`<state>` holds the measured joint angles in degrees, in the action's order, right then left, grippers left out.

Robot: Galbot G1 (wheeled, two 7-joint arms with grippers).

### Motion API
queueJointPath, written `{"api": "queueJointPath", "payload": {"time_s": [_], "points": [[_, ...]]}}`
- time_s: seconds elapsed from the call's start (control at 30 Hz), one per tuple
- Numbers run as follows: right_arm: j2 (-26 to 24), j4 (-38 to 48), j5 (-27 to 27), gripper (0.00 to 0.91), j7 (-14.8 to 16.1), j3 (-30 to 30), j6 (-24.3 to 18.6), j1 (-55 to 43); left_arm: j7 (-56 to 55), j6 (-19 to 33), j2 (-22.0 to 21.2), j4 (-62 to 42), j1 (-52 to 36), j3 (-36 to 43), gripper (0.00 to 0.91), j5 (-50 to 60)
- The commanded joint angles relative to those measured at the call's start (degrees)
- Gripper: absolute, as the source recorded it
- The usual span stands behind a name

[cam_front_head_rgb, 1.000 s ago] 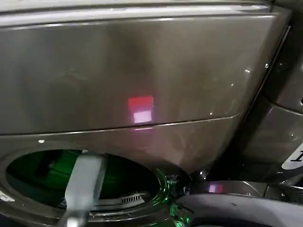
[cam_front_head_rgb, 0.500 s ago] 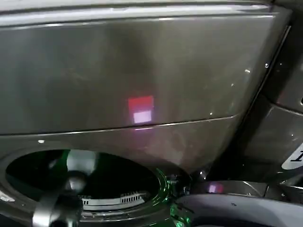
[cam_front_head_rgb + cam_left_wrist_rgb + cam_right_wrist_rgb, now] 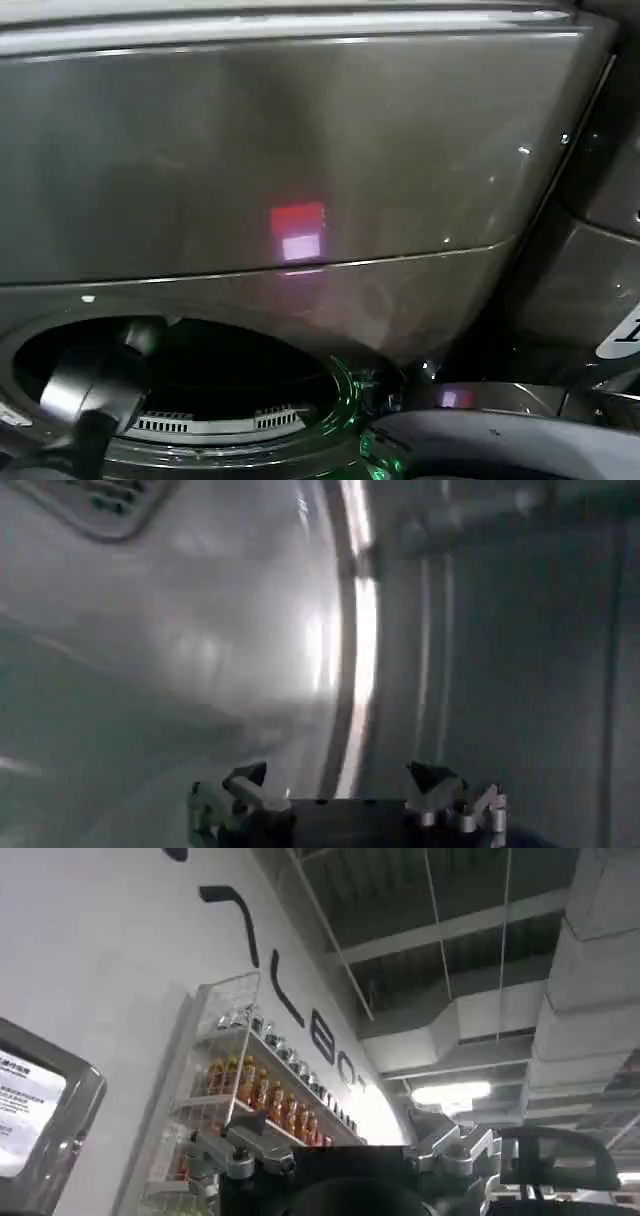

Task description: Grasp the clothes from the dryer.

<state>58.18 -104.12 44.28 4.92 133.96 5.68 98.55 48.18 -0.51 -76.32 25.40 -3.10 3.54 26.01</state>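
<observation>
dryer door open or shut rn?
Open. In the head view the round dryer opening is uncovered, the left arm reaches in, and the left gripper faces bare drum wall. No clothes visible there.

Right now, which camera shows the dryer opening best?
The head view: the whole round dryer opening is visible with the left arm reaching in. The left wrist view sees the drum's inner wall; the right wrist view faces away, at a shelf.
</observation>
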Motion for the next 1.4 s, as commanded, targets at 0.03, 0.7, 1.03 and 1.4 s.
{"api": "queueJointPath", "payload": {"time_s": [0.03, 0.7, 1.03, 1.4], "points": [[0.1, -0.3, 0.0, 0.907, -0.4, -0.3, -0.1, -0.1, 2.7, 0.8, -0.3, -1.7, -1.5, 2.1, 0.907, 20.0], [0.1, -0.3, -0.3, 0.907, -0.4, -0.6, -0.1, -0.4, 6.4, 1.7, -1.8, -5.1, -1.0, 2.2, 0.000, 28.1], [0.3, 0.0, -0.3, 0.907, -0.5, -0.7, -0.2, -0.5, 6.3, 2.4, -1.7, -4.8, -1.3, 1.8, 0.000, 26.9], [1.3, -1.2, -0.4, 0.907, -1.9, -1.5, 0.2, -0.9, -7.1, -3.4, -1.0, 3.1, 7.2, -11.2, 0.000, 10.2]]}}
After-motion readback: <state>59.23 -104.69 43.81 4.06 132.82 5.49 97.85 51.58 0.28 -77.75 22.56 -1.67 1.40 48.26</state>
